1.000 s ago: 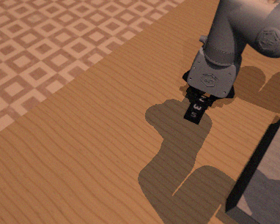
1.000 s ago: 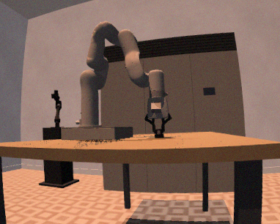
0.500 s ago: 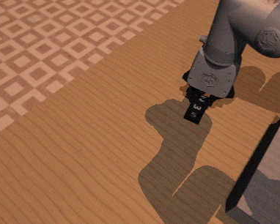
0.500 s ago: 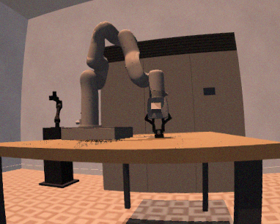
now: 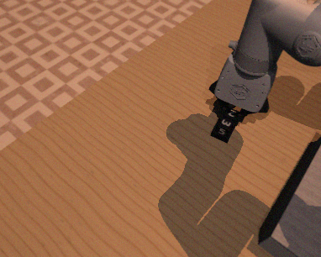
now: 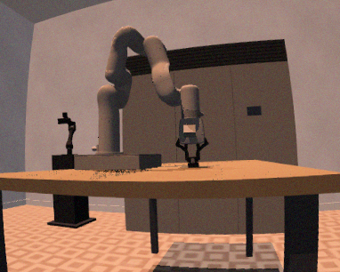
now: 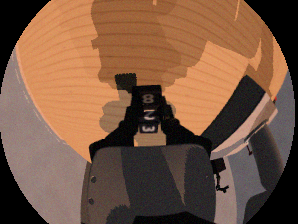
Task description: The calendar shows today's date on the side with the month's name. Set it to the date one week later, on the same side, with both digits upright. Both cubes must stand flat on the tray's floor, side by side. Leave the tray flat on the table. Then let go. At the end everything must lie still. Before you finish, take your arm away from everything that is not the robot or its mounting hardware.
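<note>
Progress looks partial at best: your gripper is clamped on a dark calendar piece, low on the table right of centre, so releasing remains. You can't confirm tray or cube, second cube, month side, or digits beyond "2", "3", "5" and "8".
</note>
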